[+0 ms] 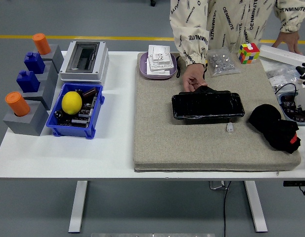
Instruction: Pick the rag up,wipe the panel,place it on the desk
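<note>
Right hand (304, 70), at the counter's (112, 158) three o'clock edge, shows too little to judge. Black rag (274, 127) lies beside the panel (207, 106), which a person's hand (193, 77) steadies for wiping.

Two orange cylinders (17, 103), two blue blocks (27, 80)

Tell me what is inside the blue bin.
The blue bin holds a yellow ball resting on dark electronic parts. The ball covers whatever lies beneath it, and the bin's near wall hides the floor at the front.
</note>
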Tool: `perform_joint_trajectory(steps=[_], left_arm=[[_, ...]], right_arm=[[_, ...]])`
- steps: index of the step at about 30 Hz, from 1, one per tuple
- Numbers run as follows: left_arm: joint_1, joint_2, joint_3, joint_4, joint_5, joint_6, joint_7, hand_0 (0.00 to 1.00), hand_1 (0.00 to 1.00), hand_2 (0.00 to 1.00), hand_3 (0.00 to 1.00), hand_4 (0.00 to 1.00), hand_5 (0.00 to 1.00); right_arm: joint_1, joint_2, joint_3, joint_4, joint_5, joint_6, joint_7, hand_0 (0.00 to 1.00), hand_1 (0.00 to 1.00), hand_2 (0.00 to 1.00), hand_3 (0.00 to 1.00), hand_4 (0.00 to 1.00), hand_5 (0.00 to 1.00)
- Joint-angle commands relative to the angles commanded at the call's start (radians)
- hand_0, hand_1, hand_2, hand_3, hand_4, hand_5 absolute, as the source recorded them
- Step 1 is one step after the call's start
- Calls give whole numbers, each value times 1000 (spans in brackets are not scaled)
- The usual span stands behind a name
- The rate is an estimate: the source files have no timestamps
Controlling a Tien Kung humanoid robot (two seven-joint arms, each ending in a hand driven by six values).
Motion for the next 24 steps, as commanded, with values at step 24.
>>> perform_joint_trajectory(steps=[24], left_arm=[[0, -1, 2, 0, -5, 0, -1, 643, 691, 731, 566, 594, 467]], right_arm=[[65, -7, -198, -47, -856, 97, -70, 748, 713, 793, 754, 998, 638]])
